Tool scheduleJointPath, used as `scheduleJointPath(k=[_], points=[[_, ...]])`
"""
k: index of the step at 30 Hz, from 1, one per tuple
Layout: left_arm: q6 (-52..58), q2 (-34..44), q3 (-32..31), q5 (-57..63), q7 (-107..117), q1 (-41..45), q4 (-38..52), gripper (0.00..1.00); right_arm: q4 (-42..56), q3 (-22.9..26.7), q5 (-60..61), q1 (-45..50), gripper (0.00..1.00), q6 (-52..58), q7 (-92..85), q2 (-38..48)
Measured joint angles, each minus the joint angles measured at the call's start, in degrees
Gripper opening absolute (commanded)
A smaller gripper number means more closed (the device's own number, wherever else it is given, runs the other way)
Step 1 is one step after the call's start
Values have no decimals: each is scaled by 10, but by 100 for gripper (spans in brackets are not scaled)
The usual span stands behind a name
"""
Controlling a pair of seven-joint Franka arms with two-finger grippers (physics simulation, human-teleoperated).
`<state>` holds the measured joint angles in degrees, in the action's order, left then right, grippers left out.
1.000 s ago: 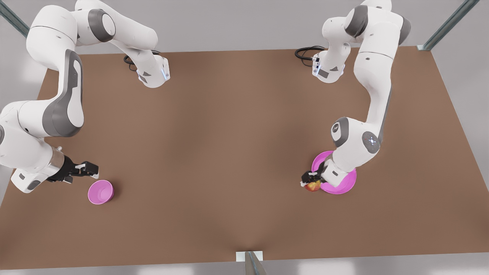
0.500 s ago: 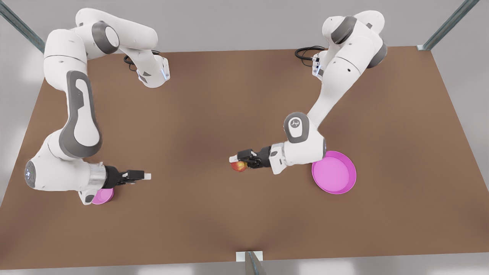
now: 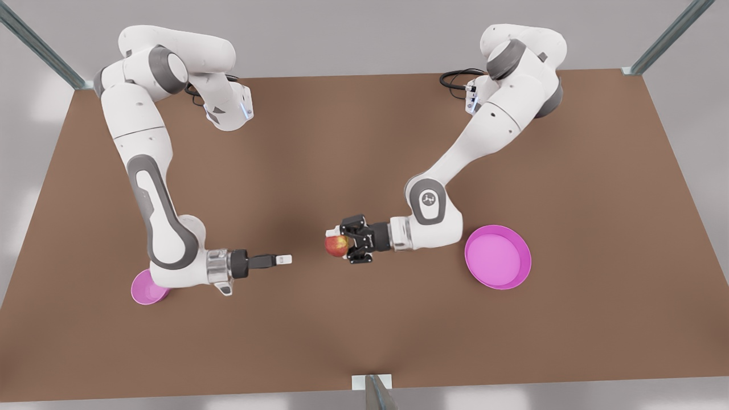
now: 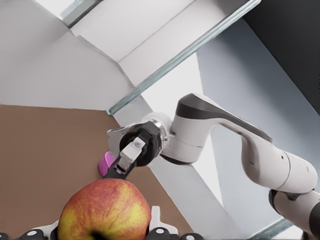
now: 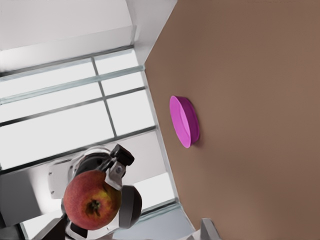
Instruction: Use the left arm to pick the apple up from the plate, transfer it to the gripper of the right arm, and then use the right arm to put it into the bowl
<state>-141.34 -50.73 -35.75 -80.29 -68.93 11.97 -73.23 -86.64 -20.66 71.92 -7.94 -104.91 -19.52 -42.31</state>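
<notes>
We hold the apple (image 3: 336, 245) clamped in our left end effector (image 3: 342, 244) at frame centre, facing our right end effector (image 3: 283, 259), grip state unclear, for handover

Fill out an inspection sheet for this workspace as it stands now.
Surface: brown table, bare between the arms.
Job's things: apple held in the air; plate empty; bowl partly under the right arm.
Clutter: nothing seen.
Grippers: left gripper shut on the apple; right gripper faces it across a gap, jaws' state unclear.
Cables: black loops at both arm bases.
Surroundings: metal frame posts, pale walls.
</notes>
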Motion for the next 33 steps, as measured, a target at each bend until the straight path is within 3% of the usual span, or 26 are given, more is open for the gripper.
scheduleJointPath(k=[12, 33], points=[[-4, -17, -5, -9, -212, 6, 6, 58, -64, -74, 107, -12, 99, -24, -168, 4], [-5, -31, -5, -13, -376, 13, 18, 58, -74, -108, 178, 23, 99, -93, -277, 3]])
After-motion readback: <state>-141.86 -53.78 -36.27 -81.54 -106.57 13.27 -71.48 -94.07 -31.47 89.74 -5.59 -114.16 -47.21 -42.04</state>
